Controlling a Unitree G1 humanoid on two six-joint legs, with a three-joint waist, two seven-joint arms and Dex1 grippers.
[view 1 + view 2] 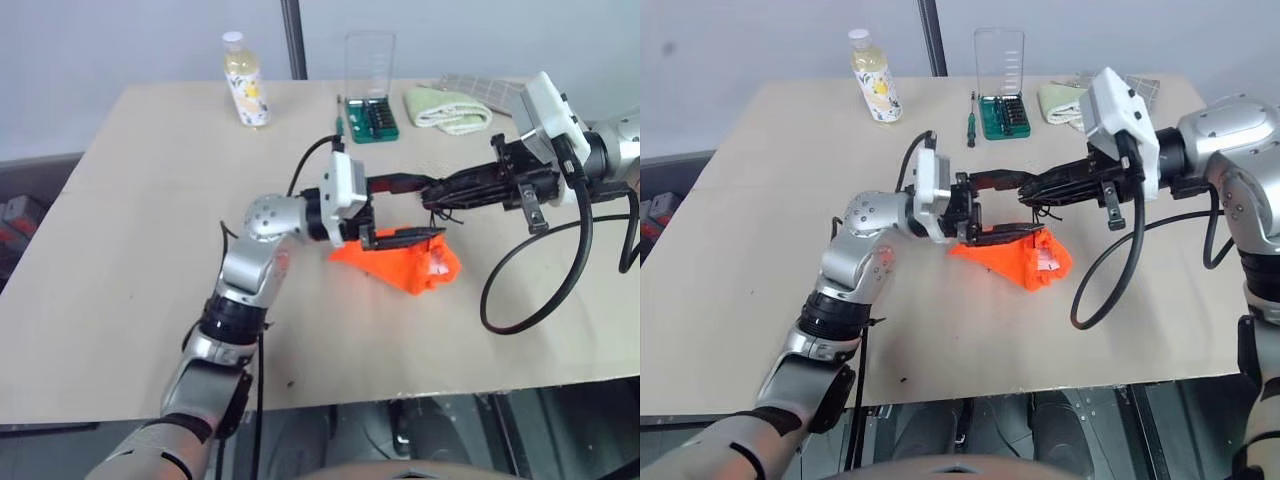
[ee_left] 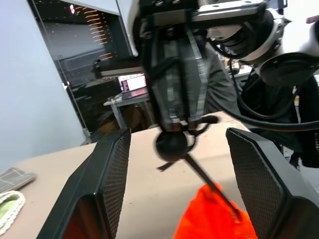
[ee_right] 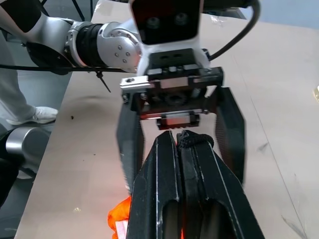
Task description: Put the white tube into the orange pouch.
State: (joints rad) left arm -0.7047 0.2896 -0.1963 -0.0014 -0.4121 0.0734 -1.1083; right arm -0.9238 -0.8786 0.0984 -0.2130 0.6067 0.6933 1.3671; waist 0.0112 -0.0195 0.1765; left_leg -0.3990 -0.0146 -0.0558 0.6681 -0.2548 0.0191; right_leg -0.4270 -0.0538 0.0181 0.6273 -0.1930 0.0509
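The orange pouch [image 1: 405,262] is floppy, lightweight fabric, so it sags wherever it isn't held; best bet is grabbing the rim by the mouth. It's bright orange, crumpled, resting on the tabletop [image 1: 120,250] between both arms, with something pale peeking out at one edge, maybe the white tube, can't tell. The right gripper [image 1: 432,192] has its fingers pressed together, pinching the thin black cord [image 3: 195,139]. The left gripper [image 1: 385,212] has its fingers spread wide just above the pouch.
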